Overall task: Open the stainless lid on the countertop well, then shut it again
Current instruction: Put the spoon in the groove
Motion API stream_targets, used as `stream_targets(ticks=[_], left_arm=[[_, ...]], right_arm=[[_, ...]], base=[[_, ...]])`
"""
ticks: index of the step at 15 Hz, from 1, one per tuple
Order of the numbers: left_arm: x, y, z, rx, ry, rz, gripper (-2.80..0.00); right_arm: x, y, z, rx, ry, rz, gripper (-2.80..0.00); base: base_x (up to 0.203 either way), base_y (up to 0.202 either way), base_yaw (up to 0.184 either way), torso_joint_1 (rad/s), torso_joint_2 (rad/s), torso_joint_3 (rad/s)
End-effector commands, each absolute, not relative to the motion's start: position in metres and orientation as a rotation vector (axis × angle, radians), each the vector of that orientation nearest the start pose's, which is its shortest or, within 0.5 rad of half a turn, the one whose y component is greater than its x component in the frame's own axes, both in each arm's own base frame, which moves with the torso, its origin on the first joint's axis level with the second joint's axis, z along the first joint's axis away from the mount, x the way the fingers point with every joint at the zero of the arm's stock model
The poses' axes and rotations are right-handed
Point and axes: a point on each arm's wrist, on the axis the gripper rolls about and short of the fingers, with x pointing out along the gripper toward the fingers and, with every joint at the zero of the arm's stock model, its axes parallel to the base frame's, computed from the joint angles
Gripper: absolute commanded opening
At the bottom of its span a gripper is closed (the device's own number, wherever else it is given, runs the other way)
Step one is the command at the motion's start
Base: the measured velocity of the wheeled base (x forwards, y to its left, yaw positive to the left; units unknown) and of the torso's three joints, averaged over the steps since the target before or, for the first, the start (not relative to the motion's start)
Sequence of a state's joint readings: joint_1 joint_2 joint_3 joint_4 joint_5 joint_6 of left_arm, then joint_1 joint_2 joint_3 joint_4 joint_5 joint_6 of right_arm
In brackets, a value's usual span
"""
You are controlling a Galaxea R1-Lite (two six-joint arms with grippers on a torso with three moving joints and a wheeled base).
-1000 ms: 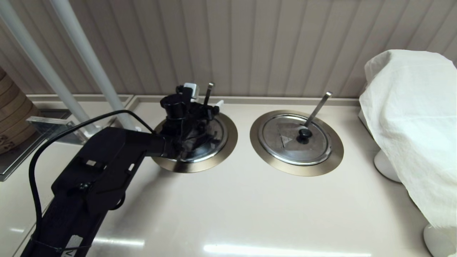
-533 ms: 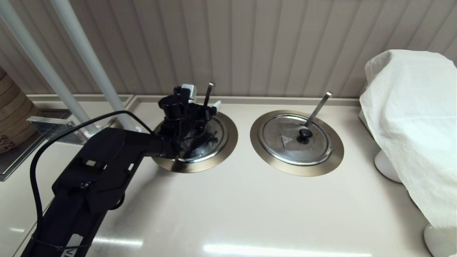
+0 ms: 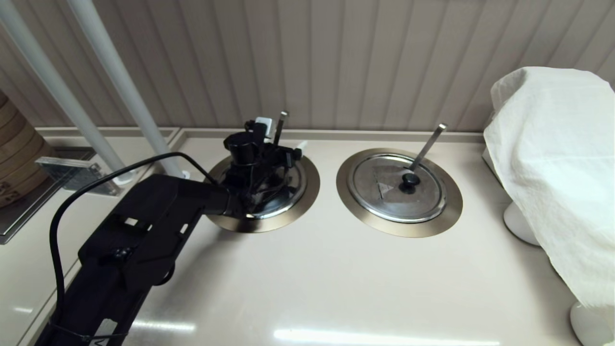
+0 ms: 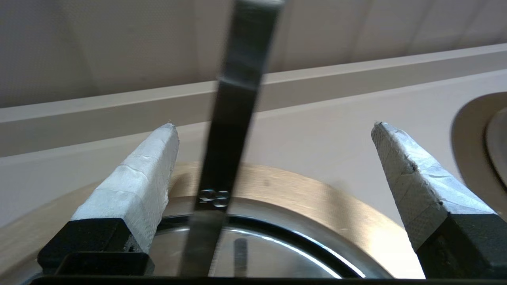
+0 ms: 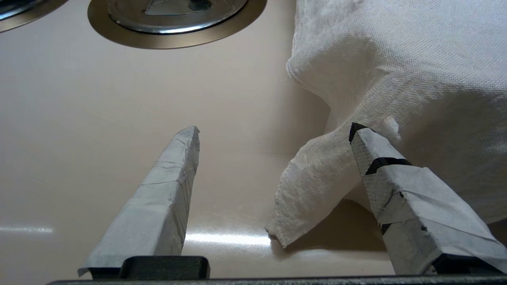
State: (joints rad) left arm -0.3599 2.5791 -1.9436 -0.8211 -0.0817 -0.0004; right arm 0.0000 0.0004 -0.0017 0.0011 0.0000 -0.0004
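Note:
The stainless lid [image 3: 289, 186] lies flat in the countertop well, whose bronze-grey ring [image 3: 271, 224] shows around it. My left gripper [image 3: 283, 133] hovers low over the lid's far half and hides its knob. In the left wrist view the left gripper [image 4: 274, 126] is open, above the lid's rim [image 4: 261, 257] and the ring [image 4: 309, 194]. A steel ladle handle [image 4: 233, 118] rises between the fingers, close to one taped finger [image 4: 138, 186]. My right gripper [image 5: 273, 130] is open and holds nothing, low over the counter beside a white cloth, outside the head view.
The twin lid [image 3: 384, 192] with its knob [image 3: 410, 179] and ladle handle [image 3: 427, 143] sits in the ring to the right. A white cloth [image 3: 557, 168] covers something at the far right. White poles [image 3: 120, 91] stand at the back left, and the panelled wall is close behind the wells.
My left arm and gripper have shifted a little to the right over the lid. The lid stays flat.

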Motion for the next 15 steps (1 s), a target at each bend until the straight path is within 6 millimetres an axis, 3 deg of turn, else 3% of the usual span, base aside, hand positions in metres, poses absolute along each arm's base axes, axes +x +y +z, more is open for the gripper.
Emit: stream_targets(ticks=[1,7,15], left_arm=[[0.504,-0.195,0.134,-0.027,-0.185,-0.444,0.0],[0.503,-0.194,0.132,-0.025,-0.176,-0.445,0.0],[0.488,-0.211,0.128,-0.019,-0.139,-0.487,0.0]], right_arm=[[-0.023,0.0,0.076,0.0,-0.001,0.0,0.0],[-0.023,0.0,0.076,0.0,-0.002,0.0,0.0],[-0.023,0.0,0.076,0.0,0.0,0.0,0.0]], base=[[0.0,0.0,0.0,0.0,0.0,0.0],[0.0,0.0,0.0,0.0,0.0,0.0],[0.0,0.0,0.0,0.0,0.0,0.0]])
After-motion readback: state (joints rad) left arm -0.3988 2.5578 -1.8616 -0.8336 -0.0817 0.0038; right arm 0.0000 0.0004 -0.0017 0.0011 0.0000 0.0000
